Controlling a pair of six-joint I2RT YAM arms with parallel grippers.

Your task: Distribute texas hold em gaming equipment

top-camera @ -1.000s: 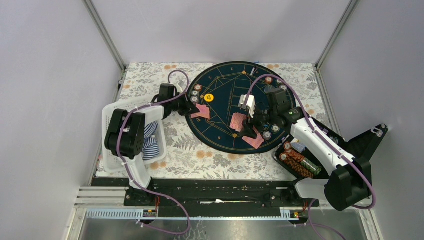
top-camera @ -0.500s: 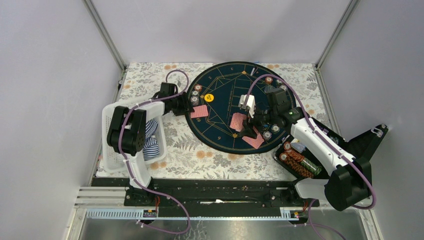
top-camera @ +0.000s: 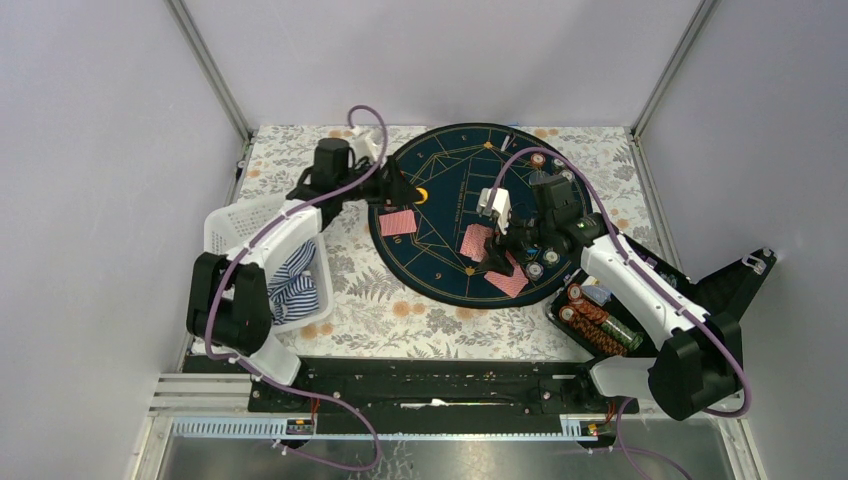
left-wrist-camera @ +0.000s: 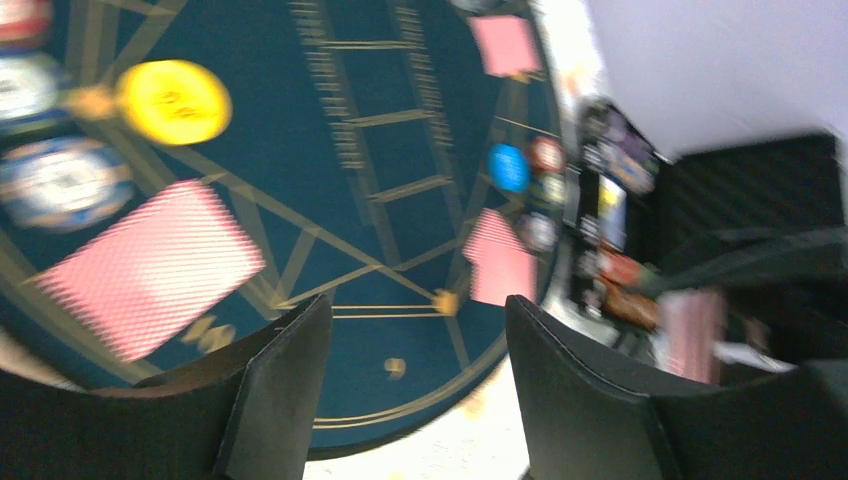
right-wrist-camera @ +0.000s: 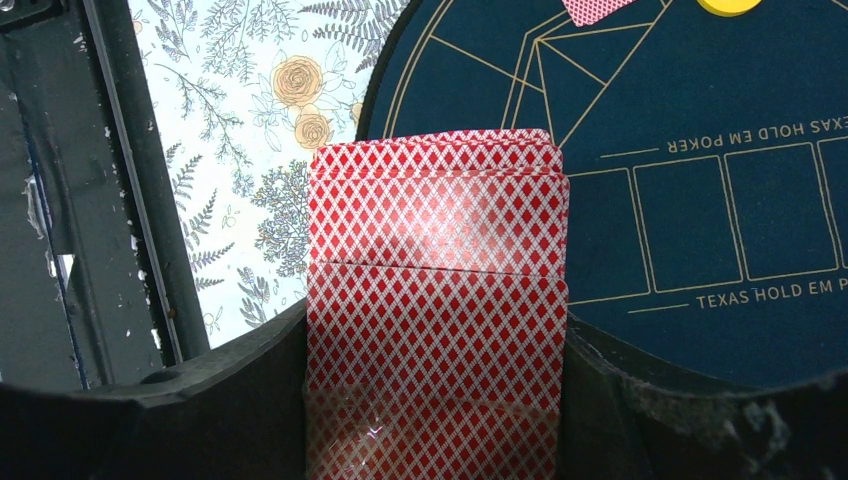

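Poker gear is partly handed out, by the look of it. One red-backed card (top-camera: 398, 222) lies face down on the left part of the round blue mat (top-camera: 450, 265). A second card (top-camera: 508, 283) lies by the mat's near-right edge. Chip stacks (top-camera: 538, 160) sit around the rim: some at the far right, some beside the near-right card, and a few at the left that the left wrist view shows only as a blur. A yellow disc (left-wrist-camera: 173, 100) rests just beyond the left card, and a blue disc (left-wrist-camera: 508, 167) sits close to the right one.

Most of the pack is not yet dealt. The deck (right-wrist-camera: 437, 230) is a thick, slightly fanned block of red diamond-patterned backs. It is clamped between the fingers of the right gripper (right-wrist-camera: 437, 370) and held over the mat. The left gripper (left-wrist-camera: 415, 390) hangs by the left card with its jaws spread wide and nothing between them, and the card lies free of it.

Red and green chip rolls (top-camera: 600, 322) sit in the open black case (top-camera: 740, 280) off the mat's near-right side. From that I judge there are more places to supply with both cards and chips. A white basket (top-camera: 230, 215) holding a striped cloth (top-camera: 295, 285) stands at the left on the floral tablecloth (top-camera: 420, 315).
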